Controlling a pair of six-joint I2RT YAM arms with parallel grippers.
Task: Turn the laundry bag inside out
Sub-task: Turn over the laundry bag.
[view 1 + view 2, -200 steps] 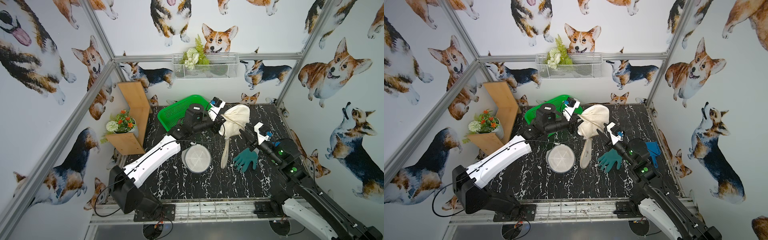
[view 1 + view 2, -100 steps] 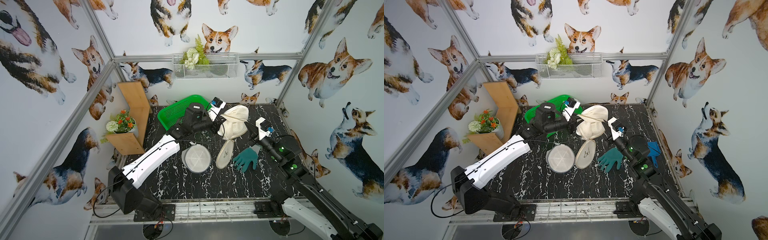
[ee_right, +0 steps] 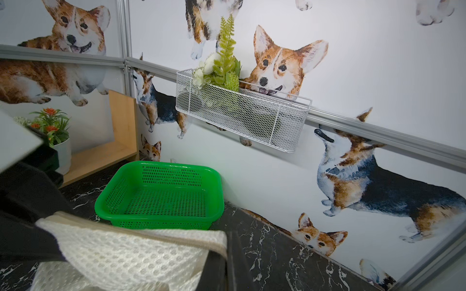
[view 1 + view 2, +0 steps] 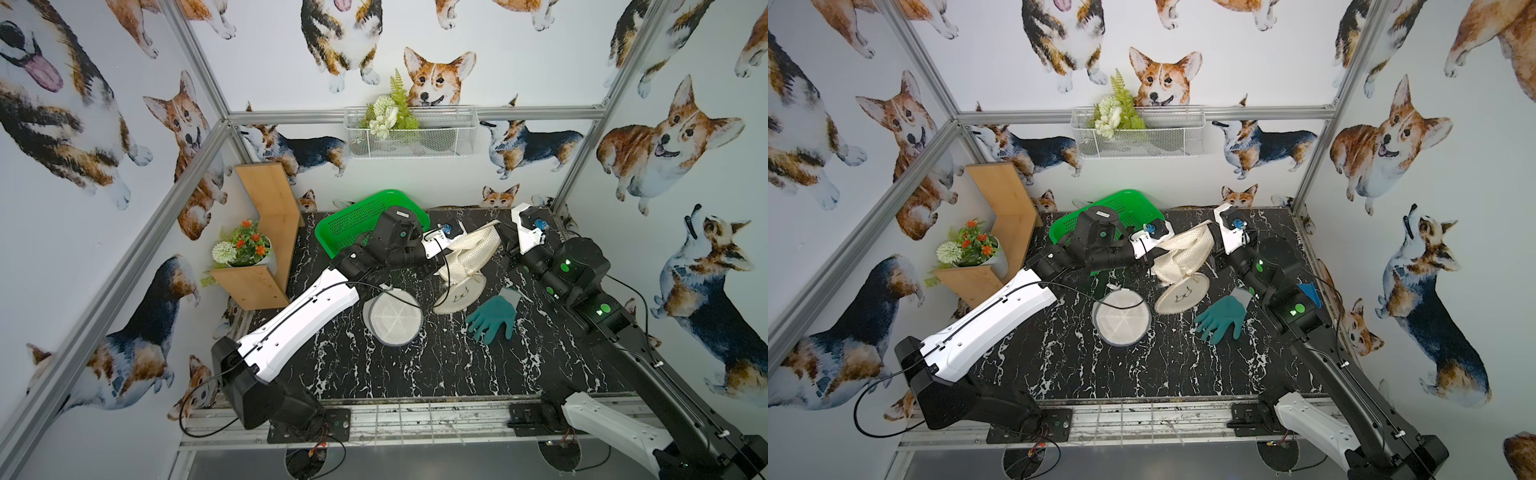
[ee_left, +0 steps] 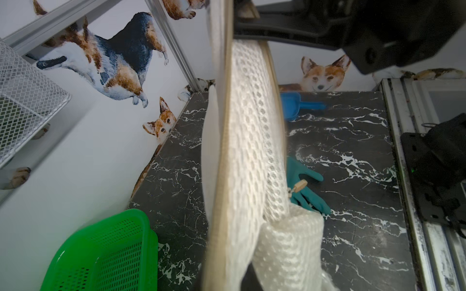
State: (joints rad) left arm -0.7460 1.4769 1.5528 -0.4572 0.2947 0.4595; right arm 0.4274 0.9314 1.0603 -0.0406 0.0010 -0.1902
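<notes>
The right claw (image 4: 503,244) has just clamped onto the laundry bag (image 4: 471,253). With the left claw (image 4: 449,250) gripping its other edge, peeling can probably start.

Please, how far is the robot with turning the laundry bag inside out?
Done: the laundry bag is lifted and stretched between the left gripper and the right gripper, both shut on it. In hand: pulling its edge taut. Left: the turning itself; the round end panel hangs below the mesh, not yet pushed through.
</notes>
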